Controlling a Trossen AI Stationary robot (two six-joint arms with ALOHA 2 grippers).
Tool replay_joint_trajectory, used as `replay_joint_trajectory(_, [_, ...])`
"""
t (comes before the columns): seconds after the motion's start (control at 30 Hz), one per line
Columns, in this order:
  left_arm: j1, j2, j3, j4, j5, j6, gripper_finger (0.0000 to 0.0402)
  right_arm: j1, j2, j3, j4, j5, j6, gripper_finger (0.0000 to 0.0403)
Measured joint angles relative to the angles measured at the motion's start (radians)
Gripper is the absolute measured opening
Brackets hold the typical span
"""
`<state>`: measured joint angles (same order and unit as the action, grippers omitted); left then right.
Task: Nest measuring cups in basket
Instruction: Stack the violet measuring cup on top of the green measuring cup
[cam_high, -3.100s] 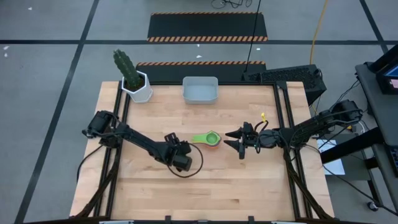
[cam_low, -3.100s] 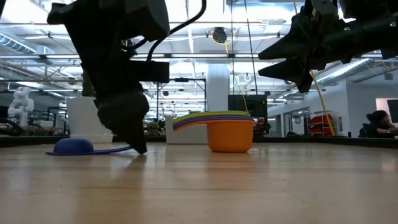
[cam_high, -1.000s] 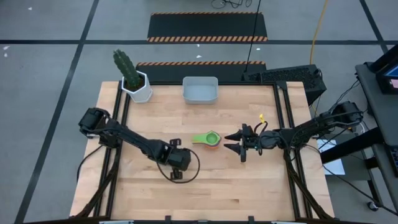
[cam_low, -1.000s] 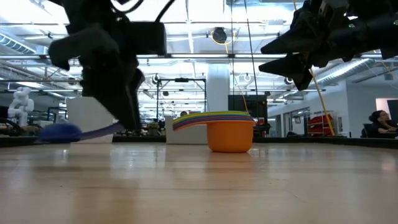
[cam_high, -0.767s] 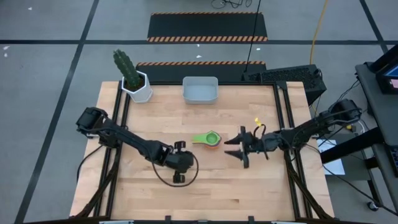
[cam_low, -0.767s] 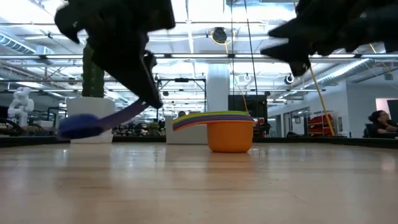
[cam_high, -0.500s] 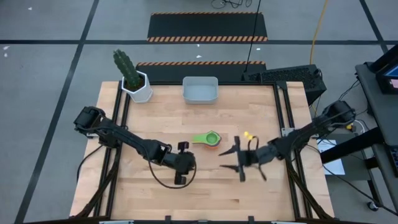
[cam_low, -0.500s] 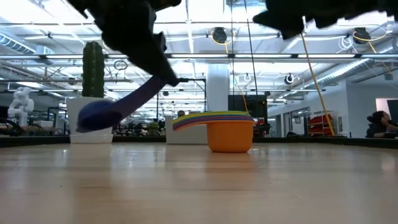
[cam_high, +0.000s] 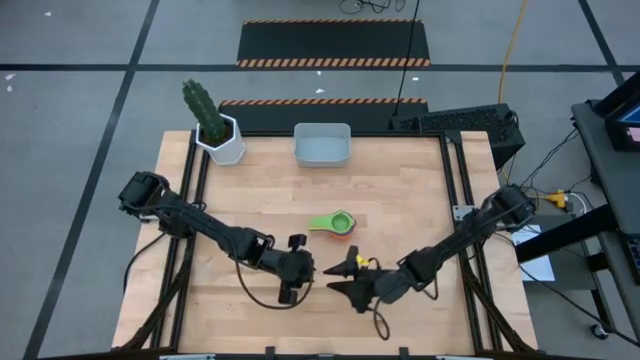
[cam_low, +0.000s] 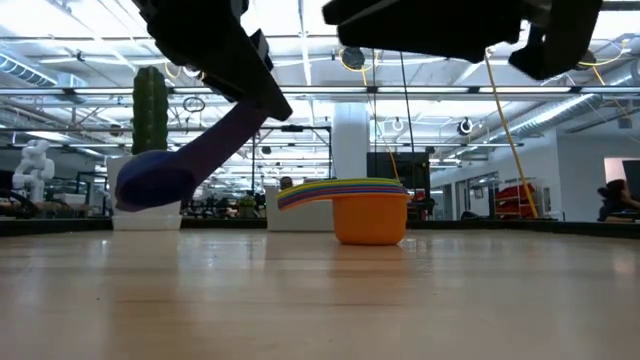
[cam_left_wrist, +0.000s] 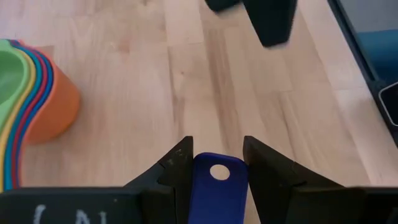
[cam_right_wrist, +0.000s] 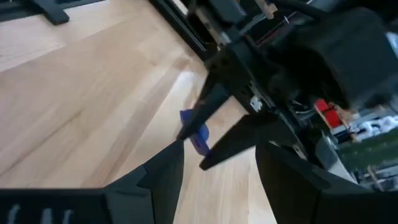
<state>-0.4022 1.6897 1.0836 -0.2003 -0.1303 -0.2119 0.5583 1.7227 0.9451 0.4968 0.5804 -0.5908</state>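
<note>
The dark blue measuring cup (cam_low: 152, 183) hangs off the table under my left gripper (cam_high: 300, 263), which is shut on its handle. In the high view the gripper hides this cup. The other measuring cups sit nested in an orange-bottomed stack (cam_high: 338, 224), (cam_low: 368, 212) on the table's middle, the green one on top. My right gripper (cam_high: 342, 281) is open and hovers just right of the left gripper, holding nothing. The pale grey-blue basket (cam_high: 321, 144) stands at the far edge. My left gripper pinches the dark blue cup's flat handle near its free end (cam_left_wrist: 218, 184), one finger (cam_left_wrist: 178, 167) on each long edge. The holed tip pokes out ahead of the fingers. The cup is lifted clear and slants down, with its bowl (cam_low: 150, 185) lowest.
A white hexagonal cactus pot (cam_high: 222, 140) stands at the far left corner, beside the basket. Black frame rails (cam_high: 196, 170) run along the table's left and right sides. Bare wood lies between the stack and the basket, and along the near edge.
My left gripper has risen and moved a little toward the right, carrying the dark blue cup from the table top to well clear, bowl hanging low. My right gripper has swung from right of the stack toward the near edge and leftward, close beside the left gripper.
</note>
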Motion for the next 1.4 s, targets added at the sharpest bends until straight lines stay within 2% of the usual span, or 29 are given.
replay_joint_trajectory(0.33, [-0.016,0.000,0.000,0.043,0.010,-0.022,0.0127,-0.007,0.121,0.115,-0.007,0.021,-0.136,0.0190])
replay_joint_trajectory(0.67, [-0.020,0.000,0.000,0.055,0.008,-0.037,0.0127,-0.027,0.190,0.146,-0.024,0.020,-0.190,0.0145])
replay_joint_trajectory(0.97, [-0.021,0.000,0.000,0.084,0.007,-0.061,0.0127,-0.035,0.190,0.146,0.001,0.015,-0.236,0.0139])
replay_joint_trajectory(1.23, [-0.021,0.000,0.000,0.101,0.007,-0.086,0.0127,-0.048,0.190,0.146,0.015,-0.034,-0.235,0.0138])
replay_joint_trajectory(1.4, [-0.024,0.001,0.000,0.130,0.007,-0.086,0.0127,-0.061,0.189,0.146,0.021,-0.082,-0.226,0.0115])
